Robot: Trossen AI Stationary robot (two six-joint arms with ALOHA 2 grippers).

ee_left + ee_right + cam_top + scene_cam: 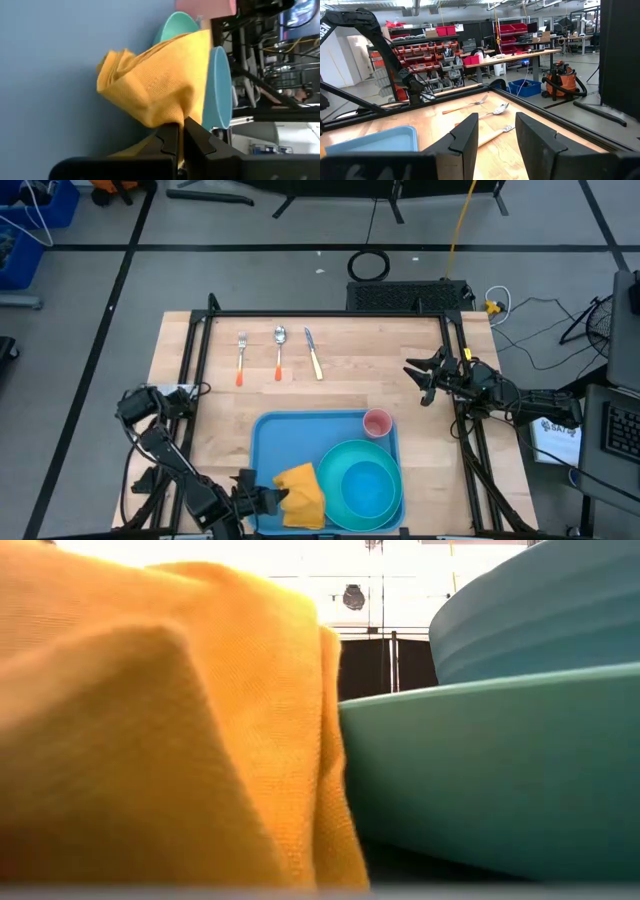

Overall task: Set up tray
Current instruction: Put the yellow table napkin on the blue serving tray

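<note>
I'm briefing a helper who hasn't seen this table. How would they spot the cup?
Find the light-blue tray at the table's near edge. In its far right corner, just beyond the teal plate, stands the cup: small, round and pink, the only pink item there.

A yellow-orange napkin fills the left half of the low view, very close to the camera, its woven cloth bunched into folds. To its right stands the teal wall of a plate, its rim running across the right half. Behind and above that rises a bluer curved bowl with faint ridges. The napkin's edge overlaps the plate's left end; contact cannot be confirmed. Between them, a dark frame and a bright, washed-out room show beyond.
</note>
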